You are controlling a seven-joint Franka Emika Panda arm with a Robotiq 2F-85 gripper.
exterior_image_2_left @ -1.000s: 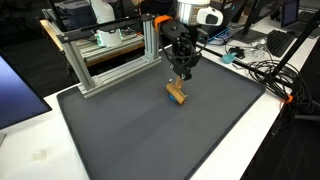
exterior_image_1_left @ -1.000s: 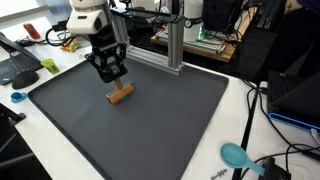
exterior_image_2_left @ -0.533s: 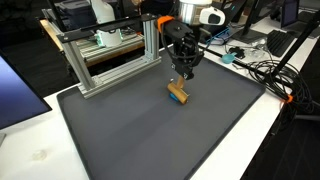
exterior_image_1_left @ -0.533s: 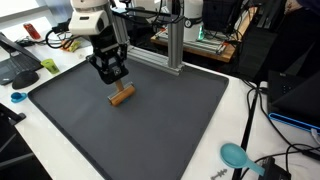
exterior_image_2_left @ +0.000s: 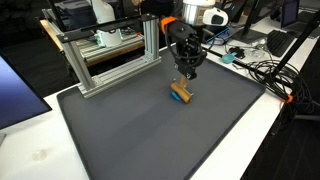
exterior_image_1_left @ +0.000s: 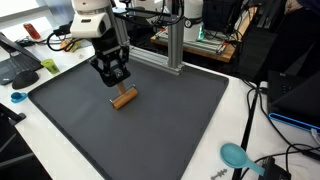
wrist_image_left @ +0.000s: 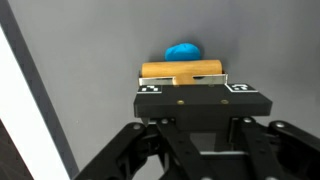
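Observation:
A short wooden cylinder (exterior_image_1_left: 124, 98) (exterior_image_2_left: 181, 93) hangs level just over the dark grey mat (exterior_image_1_left: 160, 135) (exterior_image_2_left: 140, 135), toward its far side. My gripper (exterior_image_1_left: 119, 87) (exterior_image_2_left: 185, 80) points straight down and is shut on the wooden handle rising from the cylinder's middle. In the wrist view the cylinder (wrist_image_left: 160, 69) lies crosswise right at my gripper (wrist_image_left: 181, 79), and a blue rounded piece (wrist_image_left: 182, 50) shows just beyond it. Whether the blue piece is joined to the cylinder I cannot tell. The black finger links fill the lower part of that view.
An aluminium frame (exterior_image_1_left: 172, 45) (exterior_image_2_left: 105, 62) stands on the mat's far edge, close to the arm. A teal spoon-like object (exterior_image_1_left: 236, 155) and cables (exterior_image_2_left: 272, 75) lie on the white table beside the mat. A small blue item (exterior_image_1_left: 17, 97) lies off another side of the mat.
My gripper has carried the wooden cylinder a short way sideways over the mat, away from the frame's corner. The grip looks the same.

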